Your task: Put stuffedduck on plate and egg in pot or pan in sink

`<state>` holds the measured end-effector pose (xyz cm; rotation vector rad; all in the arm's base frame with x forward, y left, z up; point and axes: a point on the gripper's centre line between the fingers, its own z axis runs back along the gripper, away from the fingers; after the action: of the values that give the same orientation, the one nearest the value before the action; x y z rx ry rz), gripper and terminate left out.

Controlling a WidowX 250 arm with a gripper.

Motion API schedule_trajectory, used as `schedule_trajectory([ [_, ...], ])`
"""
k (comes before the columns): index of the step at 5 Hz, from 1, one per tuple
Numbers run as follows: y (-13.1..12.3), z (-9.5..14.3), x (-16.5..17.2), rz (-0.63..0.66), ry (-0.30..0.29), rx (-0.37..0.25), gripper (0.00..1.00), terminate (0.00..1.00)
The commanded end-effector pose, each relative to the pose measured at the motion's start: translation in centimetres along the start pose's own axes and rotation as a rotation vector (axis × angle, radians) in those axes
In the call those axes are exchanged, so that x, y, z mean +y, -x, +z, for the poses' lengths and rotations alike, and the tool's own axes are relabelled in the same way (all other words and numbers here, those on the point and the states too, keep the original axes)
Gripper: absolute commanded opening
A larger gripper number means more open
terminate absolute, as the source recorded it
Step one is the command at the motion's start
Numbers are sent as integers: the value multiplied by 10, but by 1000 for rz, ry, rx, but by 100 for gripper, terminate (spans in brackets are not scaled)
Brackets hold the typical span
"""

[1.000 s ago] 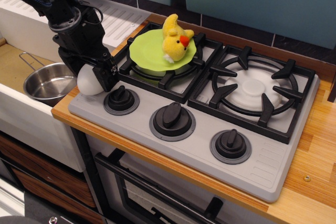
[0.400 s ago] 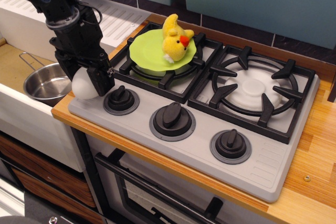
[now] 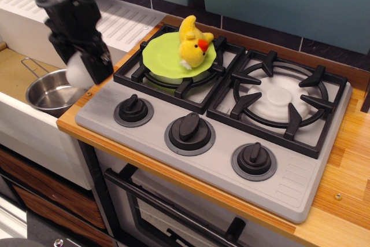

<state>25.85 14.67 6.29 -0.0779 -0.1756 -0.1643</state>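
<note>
The yellow stuffedduck [image 3: 193, 42] with an orange beak sits on the lime-green plate [image 3: 165, 55], which rests on the stove's back-left burner grate. My black gripper [image 3: 85, 69] is shut on the white egg [image 3: 77, 74] and holds it in the air at the stove's left edge. It is just above the right rim of the steel saucepan [image 3: 52, 92]. The saucepan stands in the sink [image 3: 17, 73] on its tan floor, with its wire handle pointing back left.
The grey stove top [image 3: 173, 160] carries three black knobs [image 3: 189, 128] along its front. A white burner disc [image 3: 280, 98] sits in the right grate. The ribbed white drainboard [image 3: 124, 21] lies behind my arm. The wooden counter [image 3: 347, 160] runs along the right.
My gripper has lifted the egg off the stove's front-left corner and carried it up and to the left, toward the saucepan. The duck and plate have not moved.
</note>
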Motion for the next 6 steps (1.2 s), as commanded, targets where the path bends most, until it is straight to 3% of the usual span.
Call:
schedule_trajectory([
  [1, -14, 4, 52, -110, 3, -84, 0, 0],
  [4, -11, -19, 87, -157, 23, -134, 0, 0],
  [5, -12, -18, 85, -142, 19, -107, 0, 0],
  [6, -12, -9, 73, -96, -3, -77, 100, 0],
])
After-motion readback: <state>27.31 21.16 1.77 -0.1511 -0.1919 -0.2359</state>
